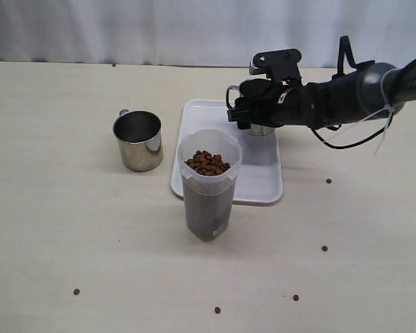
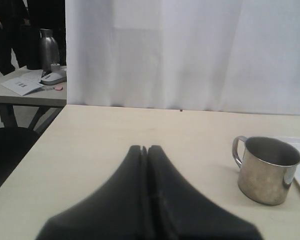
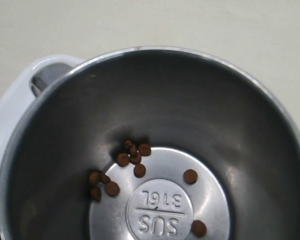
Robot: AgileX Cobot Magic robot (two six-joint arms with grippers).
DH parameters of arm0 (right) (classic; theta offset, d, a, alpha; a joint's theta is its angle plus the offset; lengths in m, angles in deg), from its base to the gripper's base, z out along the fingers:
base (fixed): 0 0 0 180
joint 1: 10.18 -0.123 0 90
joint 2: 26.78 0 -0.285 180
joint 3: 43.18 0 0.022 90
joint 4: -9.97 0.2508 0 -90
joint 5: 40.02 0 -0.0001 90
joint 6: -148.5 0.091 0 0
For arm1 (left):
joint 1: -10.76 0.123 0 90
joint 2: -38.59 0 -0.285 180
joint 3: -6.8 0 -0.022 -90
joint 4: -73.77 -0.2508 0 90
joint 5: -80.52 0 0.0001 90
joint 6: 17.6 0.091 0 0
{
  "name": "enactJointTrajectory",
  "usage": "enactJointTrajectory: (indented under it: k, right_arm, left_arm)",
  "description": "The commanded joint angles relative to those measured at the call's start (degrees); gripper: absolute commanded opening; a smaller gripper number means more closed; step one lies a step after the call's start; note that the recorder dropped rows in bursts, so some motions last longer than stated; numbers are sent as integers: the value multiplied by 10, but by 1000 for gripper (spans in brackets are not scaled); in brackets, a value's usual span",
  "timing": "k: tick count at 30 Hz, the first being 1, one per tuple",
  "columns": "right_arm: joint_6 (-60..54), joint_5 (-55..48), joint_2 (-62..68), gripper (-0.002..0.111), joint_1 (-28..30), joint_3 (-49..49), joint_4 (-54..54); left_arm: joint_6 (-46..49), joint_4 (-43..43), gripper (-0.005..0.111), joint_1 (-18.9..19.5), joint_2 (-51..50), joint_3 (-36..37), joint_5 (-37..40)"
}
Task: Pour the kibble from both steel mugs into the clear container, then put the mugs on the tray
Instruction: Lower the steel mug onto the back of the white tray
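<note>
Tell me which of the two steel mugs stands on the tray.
The mug at the right end effector; the other mug stands on the table, beside the tray.

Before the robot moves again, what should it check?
1. Tray mug is over the tray: ok.
2. Tray mug is empty: not ok, some kibble inside.
3. Right gripper has let go of it: cannot tell.
4. Table mug is on the tray: not ok, it stands on the table beside it.
5. Container is upright and filled: ok.
6. Left gripper is open to grab: not ok, shut.
</note>
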Motion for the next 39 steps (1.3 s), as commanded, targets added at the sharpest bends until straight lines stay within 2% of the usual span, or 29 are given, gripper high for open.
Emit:
enactJointTrajectory:
  k: [1,21,24,27,31,33,39]
  right_arm:
    - [6,17,6,5,-1,4,2]
    - [36,89,37,5,-1,4,2]
    - [36,82,37,15,-1,4,2]
    - [36,75,37,33,-1,4,2]
    - [36,72,37,65,-1,4,2]
    - [35,70,37,77,-1,4,2]
    - [34,42,33,100,-1,4,2]
  left_arm:
    - [0,3,0,-3,2,1,-5]
    - [0,3,0,-3,2,1,-5]
    - [0,3,0,-3,2,1,-5]
    - [0,3,0,-3,2,1,-5]
    - [0,3,0,-3,2,1,-5]
    - [0,3,0,-3,2,1,-5]
    - [0,3,0,-3,2,1,-5]
